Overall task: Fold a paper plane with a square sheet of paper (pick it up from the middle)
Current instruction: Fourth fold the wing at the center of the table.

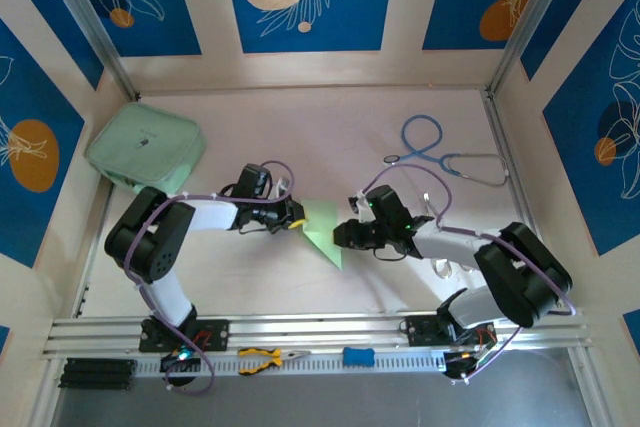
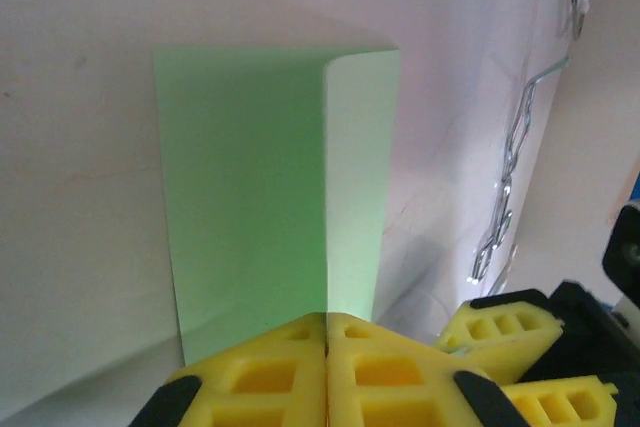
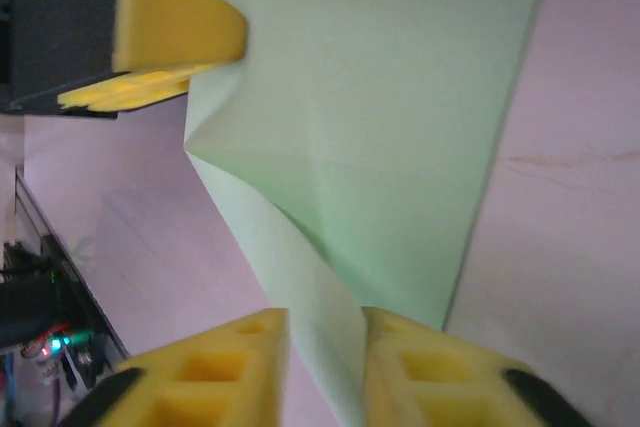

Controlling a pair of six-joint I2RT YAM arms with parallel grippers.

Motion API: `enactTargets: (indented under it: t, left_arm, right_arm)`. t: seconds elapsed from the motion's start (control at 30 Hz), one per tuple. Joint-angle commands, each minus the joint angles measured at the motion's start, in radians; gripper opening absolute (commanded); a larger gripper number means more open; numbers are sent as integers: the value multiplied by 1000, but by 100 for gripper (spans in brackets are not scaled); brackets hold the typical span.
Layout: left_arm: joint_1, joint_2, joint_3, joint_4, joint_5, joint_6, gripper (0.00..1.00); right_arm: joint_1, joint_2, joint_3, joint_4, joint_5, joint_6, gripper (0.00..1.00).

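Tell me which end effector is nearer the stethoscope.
Right. The right end effector sits below-left of the stethoscope; the left end effector is farther away, on the other side of the sheet of paper.

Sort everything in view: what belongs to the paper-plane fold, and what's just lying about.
Belongs to the job:
square sheet of paper, partly folded
left gripper, shut on its edge
right gripper, jaws apart, paper between them

Lying about:
mint-green zip pouch
stethoscope
yellow-handled pliers
small blue item on the front rail
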Motion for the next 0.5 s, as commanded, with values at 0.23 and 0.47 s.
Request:
enactTargets:
  t: [0.23, 0.47]
  left_arm:
    - [-28, -75, -106, 127, -143, -179, 3]
    - [-70, -129, -117, 105, -206, -225, 3]
  right_arm:
    - [88, -304, -56, -143, 303, -96, 50]
    - [353, -340, -196, 112, 566, -387, 50]
